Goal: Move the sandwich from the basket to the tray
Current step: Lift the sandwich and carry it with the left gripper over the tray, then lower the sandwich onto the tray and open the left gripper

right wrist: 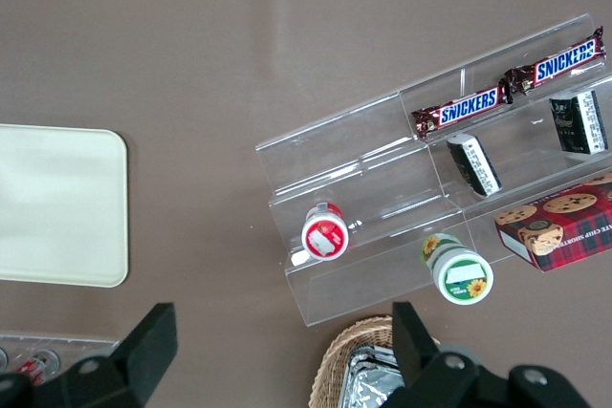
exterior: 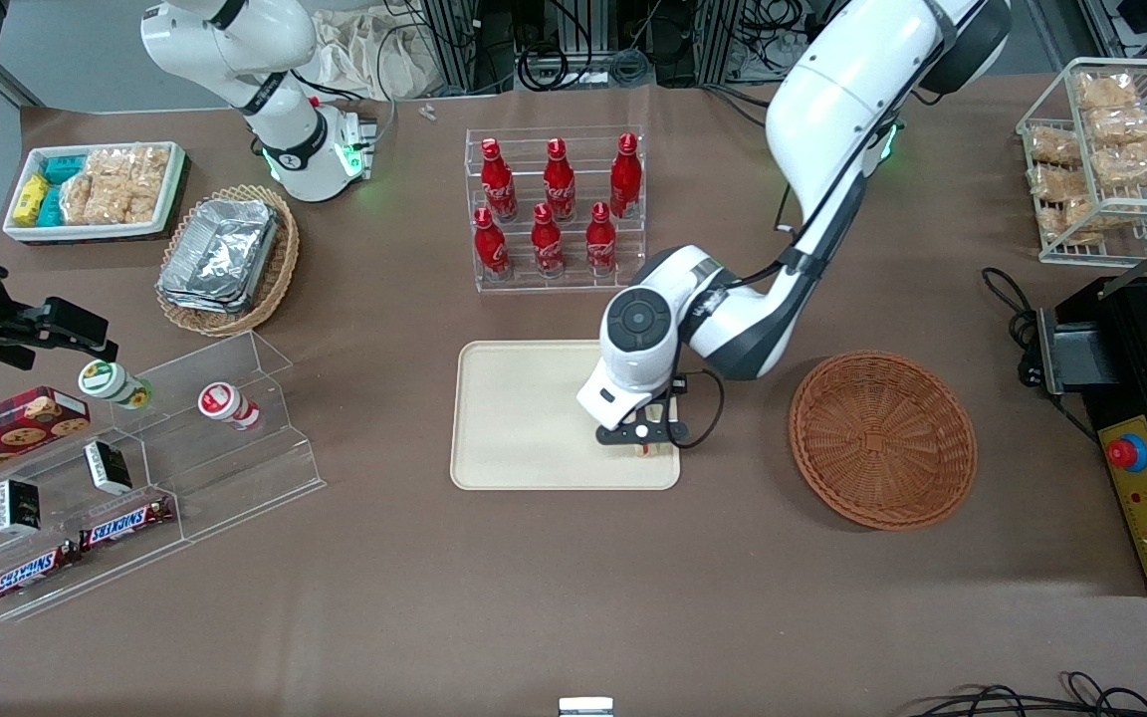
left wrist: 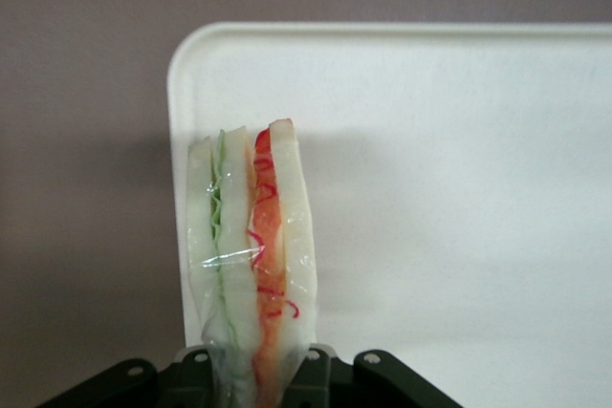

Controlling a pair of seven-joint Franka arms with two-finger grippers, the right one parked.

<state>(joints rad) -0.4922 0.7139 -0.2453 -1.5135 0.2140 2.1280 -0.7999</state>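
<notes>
Left arm's claw (exterior: 645, 445) is over the tray (exterior: 514, 418), at the tray corner nearest the front cam & toward the basket (exterior: 882, 438). Claw clamped on the sandwich (left wrist: 251, 255): wrist view shows both fingers (left wrist: 316, 370) pressed vs the outer bread faces at one end of the wedge, w/ the rest sticking out free past the fingertips.

Sandwich long axis runs straight out from the claw, in line w/ the fingers. Held on edge, so the cut face shows to the wrist cam: white bread, green, pale filling, orange-red layer, white bread, all under clear wrap. Free end is over the tray's rounded corner; one bread face sits about along the tray rim (left wrist: 174, 188), brown tabletop (left wrist: 86, 188) beside it. Can't tell if it's touching the tray or just above.

In front view only a sliver of sandwich shows under the claw. Basket sits on the tabletop beside the tray, toward the working arm's end, apart from it, nothing seen in it.
</notes>
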